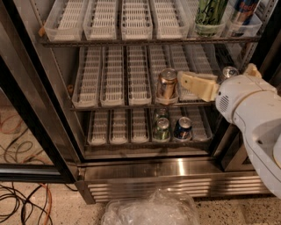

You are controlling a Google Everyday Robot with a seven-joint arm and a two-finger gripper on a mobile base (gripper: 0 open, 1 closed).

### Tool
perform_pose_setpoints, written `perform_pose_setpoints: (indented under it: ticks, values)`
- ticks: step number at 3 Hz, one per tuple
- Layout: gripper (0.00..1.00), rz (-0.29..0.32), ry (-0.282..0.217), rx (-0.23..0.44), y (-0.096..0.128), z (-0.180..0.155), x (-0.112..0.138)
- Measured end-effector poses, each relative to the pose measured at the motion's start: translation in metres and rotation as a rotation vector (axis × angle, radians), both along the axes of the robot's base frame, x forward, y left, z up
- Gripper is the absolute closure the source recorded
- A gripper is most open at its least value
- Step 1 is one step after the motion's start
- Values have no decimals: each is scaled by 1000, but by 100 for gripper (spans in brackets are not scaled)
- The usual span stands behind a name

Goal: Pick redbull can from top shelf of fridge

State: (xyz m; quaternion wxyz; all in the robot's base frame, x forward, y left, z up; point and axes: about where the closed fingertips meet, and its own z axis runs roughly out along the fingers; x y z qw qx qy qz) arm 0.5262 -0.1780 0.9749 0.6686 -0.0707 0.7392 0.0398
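The redbull can (244,10), blue and silver with red marking, stands at the far right of the top shelf (145,41) of the fridge (175,169), its top cut off by the picture's edge. A tall green can (211,12) stands just left of it. My gripper (183,83) is one rack lower, at the middle shelf, right beside a bronze-topped can (167,83). It is well below and left of the redbull can. The white arm (250,105) comes in from the right.
White slotted trays (136,17) line all the racks. Another silver can top (229,71) shows behind the arm on the middle rack. A green can (161,129) and a dark blue can (182,128) sit on the lower rack. The black door frame (30,110) stands at left, cables (22,197) and a plastic bag (151,208) lie on the floor.
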Motion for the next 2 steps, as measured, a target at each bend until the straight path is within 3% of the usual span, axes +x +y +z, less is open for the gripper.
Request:
perform_pose_setpoints:
  ticks: [1,2]
  values:
    - [0,-139,-33,61,-49,-25,-10]
    - [0,-160,-88,54,-44,-12,-8]
